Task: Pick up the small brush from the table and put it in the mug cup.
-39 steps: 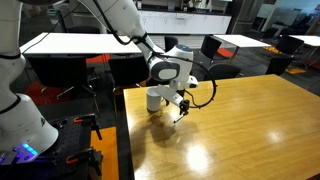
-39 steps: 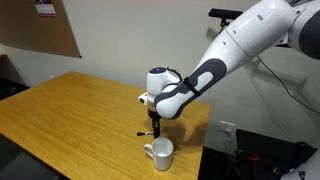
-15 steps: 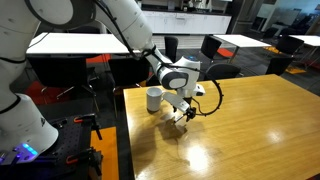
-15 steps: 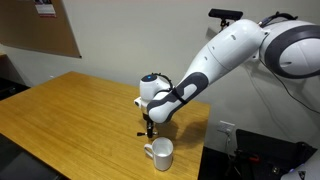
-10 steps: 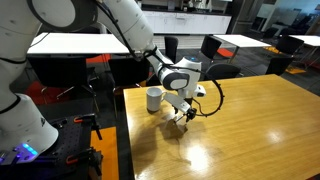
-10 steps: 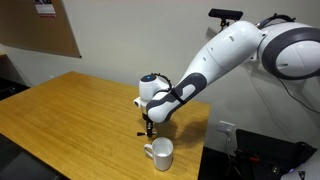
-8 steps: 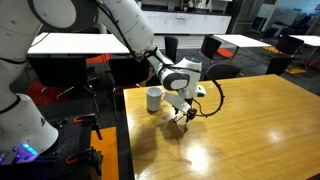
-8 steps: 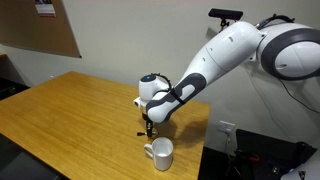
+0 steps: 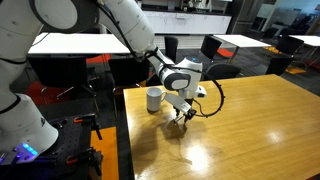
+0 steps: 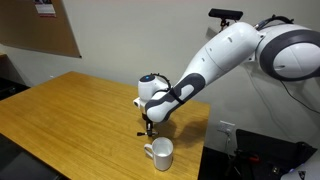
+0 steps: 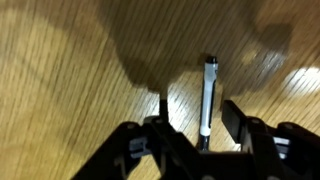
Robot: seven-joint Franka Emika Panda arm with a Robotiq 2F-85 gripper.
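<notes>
The small brush point(image 11: 207, 95), a thin stick with a pale shaft and a dark end, lies flat on the yellowish wooden table point(image 11: 60, 90). My gripper point(image 11: 198, 118) points down over it, one finger on each side. The jaws are part-way closed, and a gap still shows between each finger and the brush, so they are open. In both exterior views the gripper point(image 9: 180, 117) point(image 10: 146, 128) hangs low just above the table, close to the white mug cup point(image 9: 155, 98) point(image 10: 160, 153). The mug stands upright near the table's edge. The brush can just be made out in the second exterior view.
The table edge point(image 9: 125, 130) runs close by the mug. A black cable point(image 9: 210, 100) loops off the wrist. White-topped tables point(image 9: 70, 42) and dark chairs stand beyond the table. A wall point(image 10: 120, 40) is behind it.
The jaws have narrowed around the brush over the last second while the arm stayed put. Before that, the gripper came down to the table beside the mug.
</notes>
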